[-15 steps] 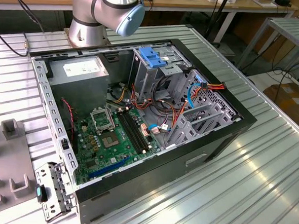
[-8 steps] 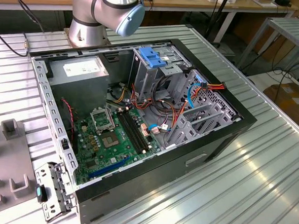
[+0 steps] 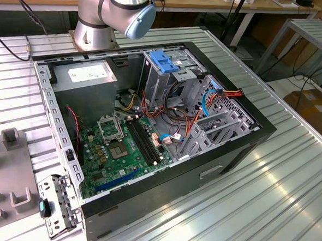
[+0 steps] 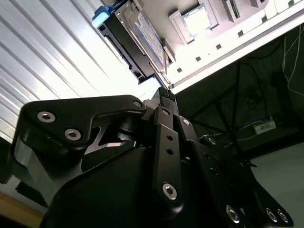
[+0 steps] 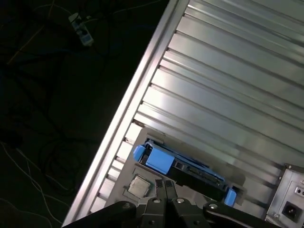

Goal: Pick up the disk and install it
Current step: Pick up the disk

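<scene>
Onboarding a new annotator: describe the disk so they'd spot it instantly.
In the first wrist view, find the ribbed aluminium table and follow it to the edge by the dark floor. The disk lies there, between a square chip and a grey box; only it has a black body with blue plastic ends.

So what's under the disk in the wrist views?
The disk lies on a flat grey fixture plate on the ribbed metal table, beside a small square chip. What is directly beneath the disk is covered by its body, and the tool hides part of the plate.
</scene>
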### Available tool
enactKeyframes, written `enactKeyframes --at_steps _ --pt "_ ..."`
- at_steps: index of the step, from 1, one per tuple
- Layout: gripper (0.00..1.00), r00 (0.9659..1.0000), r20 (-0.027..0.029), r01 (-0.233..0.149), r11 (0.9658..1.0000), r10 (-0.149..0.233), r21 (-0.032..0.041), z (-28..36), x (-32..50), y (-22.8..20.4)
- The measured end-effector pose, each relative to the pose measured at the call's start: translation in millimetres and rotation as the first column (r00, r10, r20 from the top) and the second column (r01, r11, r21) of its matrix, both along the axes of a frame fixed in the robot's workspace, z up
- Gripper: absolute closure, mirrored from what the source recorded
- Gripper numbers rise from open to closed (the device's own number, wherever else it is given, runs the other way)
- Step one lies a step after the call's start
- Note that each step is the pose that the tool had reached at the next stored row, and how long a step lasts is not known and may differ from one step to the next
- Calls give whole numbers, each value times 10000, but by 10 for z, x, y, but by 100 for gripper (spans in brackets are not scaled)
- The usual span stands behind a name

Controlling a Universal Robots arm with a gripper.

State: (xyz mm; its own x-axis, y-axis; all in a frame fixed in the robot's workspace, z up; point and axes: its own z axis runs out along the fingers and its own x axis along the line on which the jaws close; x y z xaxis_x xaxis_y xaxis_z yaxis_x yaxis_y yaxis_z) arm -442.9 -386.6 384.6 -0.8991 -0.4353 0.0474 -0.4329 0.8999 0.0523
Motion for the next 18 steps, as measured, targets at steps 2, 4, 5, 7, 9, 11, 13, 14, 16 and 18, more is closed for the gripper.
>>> enactKeyframes --at_steps 2,4,5,7,9,11,13,14,16,18 --pt "89 9997 0 -244 9997 244 0 0 0 0" --pt "89 9988 0 -481 9988 481 0 0 0 0" --pt "89 9982 0 -593 9982 593 0 0 0 0" --pt "89 9958 0 -917 9958 917 0 0 0 0" --pt "89 9926 -1 -1211 9926 1211 -1 0 0 0" --pt "89 9862 0 -1655 9862 1655 -1 -1 0 0" --pt "89 9775 0 -2111 9775 2111 0 -1 0 0" --pt "89 9744 1 -2248 9744 2248 0 -2 0 0" --pt "89 9679 2 -2513 9679 2513 -1 -2 0 0" --pt "89 9593 16 -2824 9593 2824 -6 -3 0 0"
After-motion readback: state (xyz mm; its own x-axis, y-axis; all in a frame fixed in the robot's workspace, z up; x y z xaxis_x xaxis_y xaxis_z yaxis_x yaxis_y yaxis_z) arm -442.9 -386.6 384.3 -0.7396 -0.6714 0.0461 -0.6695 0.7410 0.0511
